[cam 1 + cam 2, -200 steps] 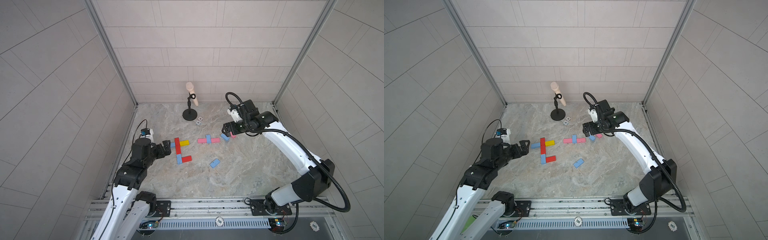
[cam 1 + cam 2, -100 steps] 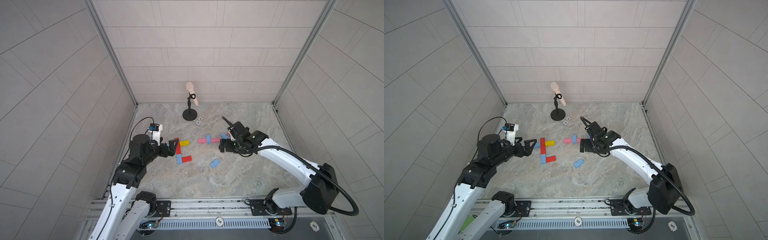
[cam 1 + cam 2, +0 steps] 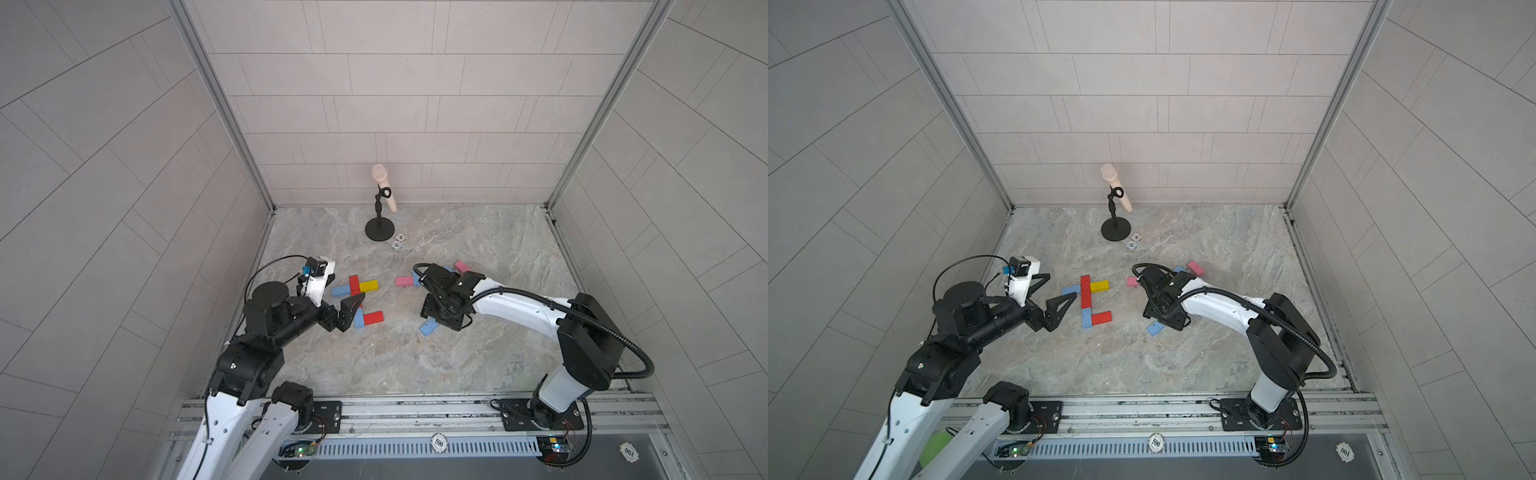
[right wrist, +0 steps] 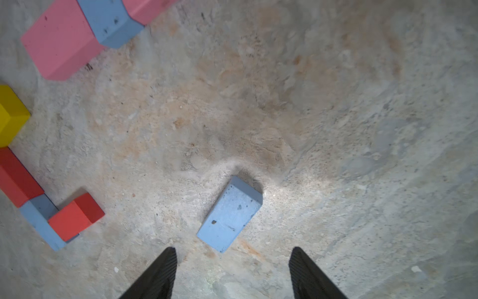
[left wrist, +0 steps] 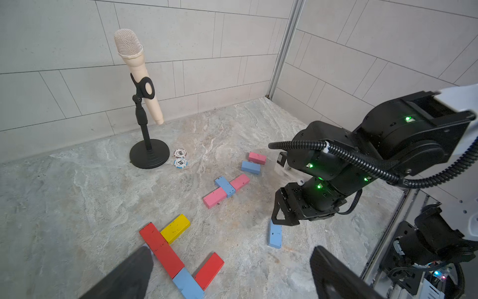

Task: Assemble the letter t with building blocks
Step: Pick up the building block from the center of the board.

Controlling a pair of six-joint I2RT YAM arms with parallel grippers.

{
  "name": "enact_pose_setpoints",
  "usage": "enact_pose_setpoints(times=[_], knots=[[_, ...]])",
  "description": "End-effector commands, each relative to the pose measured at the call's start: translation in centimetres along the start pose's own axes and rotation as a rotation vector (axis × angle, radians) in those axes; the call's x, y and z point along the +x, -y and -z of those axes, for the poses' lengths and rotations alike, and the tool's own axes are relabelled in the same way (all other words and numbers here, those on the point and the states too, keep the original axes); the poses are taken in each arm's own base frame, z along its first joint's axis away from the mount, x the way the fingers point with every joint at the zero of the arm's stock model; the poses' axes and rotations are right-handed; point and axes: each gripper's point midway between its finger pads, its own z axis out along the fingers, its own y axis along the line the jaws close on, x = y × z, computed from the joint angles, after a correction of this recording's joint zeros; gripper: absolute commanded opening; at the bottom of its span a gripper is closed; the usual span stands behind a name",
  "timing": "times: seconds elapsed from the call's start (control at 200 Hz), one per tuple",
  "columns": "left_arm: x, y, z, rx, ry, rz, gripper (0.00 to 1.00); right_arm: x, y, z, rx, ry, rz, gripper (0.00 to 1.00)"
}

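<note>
The big gray stone table (image 3: pixel 457 365) holds everything. The left gripper (image 3: pixel 1062 286) is spread wide and has nothing in it. Just past its tips lies a shape made of red, blue and yellow blocks (image 3: pixel 1086 293), flat on the table. The right gripper (image 4: pixel 232 249) points down at the table. Its two fingers (image 4: pixel 157 269) are apart and hold nothing. Far beyond both grippers stands a microphone (image 5: pixel 139 75) on a black stand.

Off to the side of the right gripper, toward the microphone, is a row of pink and blue blocks (image 5: pixel 226 190). Right under the right gripper, just ahead of its tips, lies one light blue block (image 4: pixel 230 214). It lies flat and turned a bit crooked to the fingers. Nothing touches it yet.

This block looks small, hard and light, with smooth sides, so it may slip or spin. I think the best place to pinch it is across its two long sides, in the middle. The gripper may need to turn a little first.

Two little poker chips (image 5: pixel 180 158) sit by the stand.
</note>
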Motion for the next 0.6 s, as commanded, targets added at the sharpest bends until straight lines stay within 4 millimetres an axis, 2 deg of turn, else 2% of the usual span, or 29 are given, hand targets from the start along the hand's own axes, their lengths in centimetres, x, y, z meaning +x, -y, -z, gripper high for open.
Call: enact_pose_setpoints(times=[0.0,0.12,0.325,0.591], knots=[[0.1,-0.1,0.9,-0.025,-0.011,-0.044,1.0,-0.5,-0.2,-0.3,0.029,0.027,-0.097,0.7],[0.5,-0.3,0.9,-0.039,-0.026,-0.044,1.0,0.1,-0.7,-1.1,0.041,0.011,-0.115,0.66],[1.1,-0.4,0.9,-0.047,-0.048,-0.038,1.0,0.7,-0.1,-2.3,0.065,0.001,-0.165,0.6],[2.0,-0.5,1.1,-0.052,-0.072,-0.043,1.0,1.2,0.1,-3.6,0.082,0.005,-0.194,0.58]])
